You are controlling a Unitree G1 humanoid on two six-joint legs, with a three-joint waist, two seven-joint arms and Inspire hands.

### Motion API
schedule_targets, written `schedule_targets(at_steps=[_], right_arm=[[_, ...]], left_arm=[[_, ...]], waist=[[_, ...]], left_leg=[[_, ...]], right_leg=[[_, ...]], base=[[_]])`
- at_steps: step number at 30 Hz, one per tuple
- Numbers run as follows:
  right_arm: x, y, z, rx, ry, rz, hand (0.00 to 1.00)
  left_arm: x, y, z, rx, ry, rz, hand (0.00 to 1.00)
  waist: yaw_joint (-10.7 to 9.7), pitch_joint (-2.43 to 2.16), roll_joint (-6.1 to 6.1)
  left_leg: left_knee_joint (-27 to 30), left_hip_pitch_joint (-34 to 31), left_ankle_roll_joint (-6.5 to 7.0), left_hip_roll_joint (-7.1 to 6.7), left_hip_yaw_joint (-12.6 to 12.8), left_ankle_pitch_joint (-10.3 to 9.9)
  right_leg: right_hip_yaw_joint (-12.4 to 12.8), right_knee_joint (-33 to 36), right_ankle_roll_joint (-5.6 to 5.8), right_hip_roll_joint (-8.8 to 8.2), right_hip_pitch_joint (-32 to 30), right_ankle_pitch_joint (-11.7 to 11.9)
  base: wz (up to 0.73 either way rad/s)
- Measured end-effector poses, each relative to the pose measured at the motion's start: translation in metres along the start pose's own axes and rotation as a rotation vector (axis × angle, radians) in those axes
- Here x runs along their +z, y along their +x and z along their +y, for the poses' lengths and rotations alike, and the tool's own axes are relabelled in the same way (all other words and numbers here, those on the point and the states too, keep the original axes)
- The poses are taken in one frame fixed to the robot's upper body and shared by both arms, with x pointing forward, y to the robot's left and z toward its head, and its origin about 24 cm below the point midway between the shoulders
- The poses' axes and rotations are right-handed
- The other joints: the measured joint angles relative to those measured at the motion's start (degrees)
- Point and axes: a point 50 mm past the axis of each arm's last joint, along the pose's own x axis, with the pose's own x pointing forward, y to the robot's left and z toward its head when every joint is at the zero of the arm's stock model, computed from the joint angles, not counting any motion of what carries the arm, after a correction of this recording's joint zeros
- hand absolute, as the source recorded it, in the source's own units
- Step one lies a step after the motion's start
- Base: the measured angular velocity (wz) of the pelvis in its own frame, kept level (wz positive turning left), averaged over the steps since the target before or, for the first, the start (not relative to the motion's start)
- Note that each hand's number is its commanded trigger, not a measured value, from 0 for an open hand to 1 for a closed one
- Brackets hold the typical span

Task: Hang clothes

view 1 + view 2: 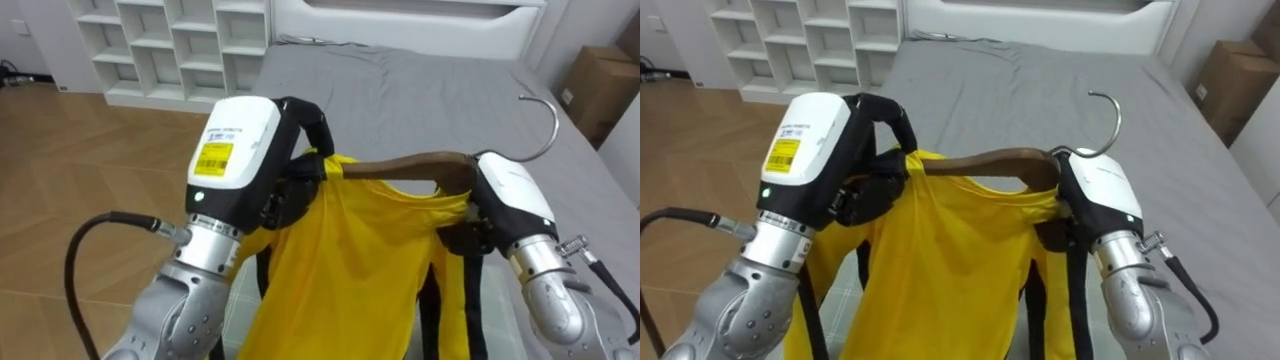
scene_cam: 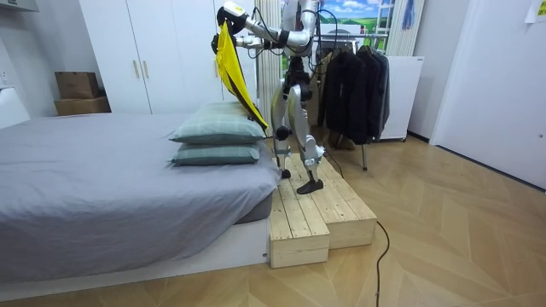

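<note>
A yellow garment [image 1: 350,270] with dark trim hangs on a brown wooden hanger [image 1: 400,165] whose metal hook [image 1: 545,110] points up to the right. My left hand [image 1: 235,150] has its fingers curled round the garment's left shoulder over the hanger's end. At the hanger's right end my right hand [image 1: 510,190] is closing on the wood and the cloth beneath it. In the room view I stand on a wooden platform [image 2: 316,213] at the foot of the bed, holding the garment [image 2: 230,64] high above the pillows [image 2: 217,132].
A grey bed [image 1: 420,90] lies below and ahead, a white cubby shelf [image 1: 170,45] stands beyond it at the left, and a cardboard box [image 1: 600,85] at the right. A clothes rack [image 2: 354,81] with dark clothes stands behind me. White wardrobes [image 2: 153,51] line the wall.
</note>
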Motion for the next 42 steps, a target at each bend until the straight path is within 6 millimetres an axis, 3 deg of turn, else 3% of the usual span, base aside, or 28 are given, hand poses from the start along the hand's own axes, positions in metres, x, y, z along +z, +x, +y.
schedule_targets(at_steps=[21,22,23,24,34,37,42], right_arm=[[-0.002,-0.003,0.004,0.032,0.008,0.002,1.0],[-0.002,-0.003,0.004,0.034,0.009,0.003,1.0],[-0.002,-0.004,0.005,0.042,0.009,0.004,1.0],[-0.002,-0.004,0.005,0.047,0.009,0.005,1.0],[0.002,-0.005,0.014,0.092,0.005,-0.016,1.0],[0.002,-0.005,0.014,0.096,0.015,-0.016,1.0],[-0.003,-0.007,0.02,0.141,0.16,0.02,1.0]], left_arm=[[-0.001,-0.002,-0.001,-0.013,0.001,0.006,1.0],[-0.001,-0.002,-0.002,-0.014,0.0,0.007,0.82],[-0.001,-0.003,-0.002,-0.016,-0.001,0.01,0.48],[-0.002,-0.004,-0.003,-0.018,-0.001,0.011,0.0],[0.009,-0.003,-0.007,-0.014,-0.072,-0.03,0.0],[0.01,-0.003,-0.008,-0.014,-0.114,-0.032,0.0],[0.011,-0.003,-0.01,-0.026,-0.196,-0.02,0.0]], waist=[[-0.05,0.03,-0.13],[-0.05,0.03,-0.14],[-0.05,0.05,-0.16],[-0.05,0.06,-0.18],[0.0,0.07,-0.2],[-0.04,0.26,-0.51],[-0.24,0.35,-0.75]], left_leg=[[0.0,0.02,0.0,-0.01,0.0,0.0],[0.0,0.02,0.0,-0.01,0.01,0.0],[0.0,0.01,0.0,-0.01,0.01,0.0],[0.0,0.0,0.0,-0.01,0.01,0.0],[0.0,-0.01,0.0,-0.02,0.02,0.0],[-0.03,0.08,0.0,-0.03,0.14,0.0],[-0.07,0.08,0.0,-0.07,0.18,0.0]], right_leg=[[0.03,0.01,0.01,0.0,0.0,-0.02],[0.04,0.01,0.01,0.0,0.0,-0.02],[0.04,0.0,0.03,0.0,0.0,-0.03],[0.04,-0.01,0.03,0.0,0.0,-0.05],[0.09,0.0,0.03,0.01,0.0,-0.05],[0.3,0.01,0.04,0.06,0.0,-0.06],[0.6,0.0,0.05,0.06,0.0,-0.07]], base=[[0.0],[0.0],[0.0],[0.0],[0.0],[0.0],[0.0]])
